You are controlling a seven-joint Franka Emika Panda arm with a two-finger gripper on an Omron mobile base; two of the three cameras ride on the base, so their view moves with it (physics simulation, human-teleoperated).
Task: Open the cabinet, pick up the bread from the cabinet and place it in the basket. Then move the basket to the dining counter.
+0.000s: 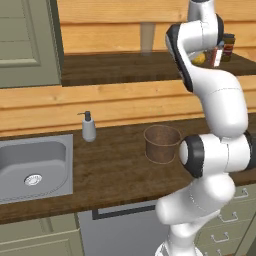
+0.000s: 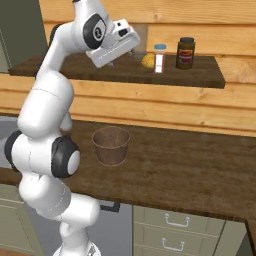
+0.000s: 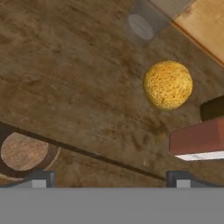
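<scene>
A dark wood worktop (image 1: pixel 115 165) is running across the middle of both base views, with pale plank walling behind it and a steel sink (image 1: pixel 32 167) sitting at the left of the left base view. Above, the cabinet (image 2: pixel 125 70) is standing open, its dark shelf stretching across the upper part of the frame and a separate, closed grey-green cabinet (image 1: pixel 27 42) hanging at the upper left of the left base view. Low drawers (image 2: pixel 172 230) are showing at the bottom right of the right base view.

A soap dispenser (image 1: pixel 88 127) is standing beside the sink. On the shelf, a red-banded jar (image 2: pixel 159 58) is sitting just right of the bread (image 2: pixel 147 61), and a dark jar (image 2: pixel 185 52) is standing further right. The arm's upper links are crossing in front of the shelf in the left base view, hiding part of the bread there.

The bread (image 3: pixel 168 84) is lying in the upper right of the hand view, a round lump with no clear long axis. The basket (image 2: pixel 111 145) is standing upright on the worktop, mouth up, at centre frame. The gripper (image 3: pixel 109 177) is hovering over the shelf with its jaws spread wide, holding nothing.
</scene>
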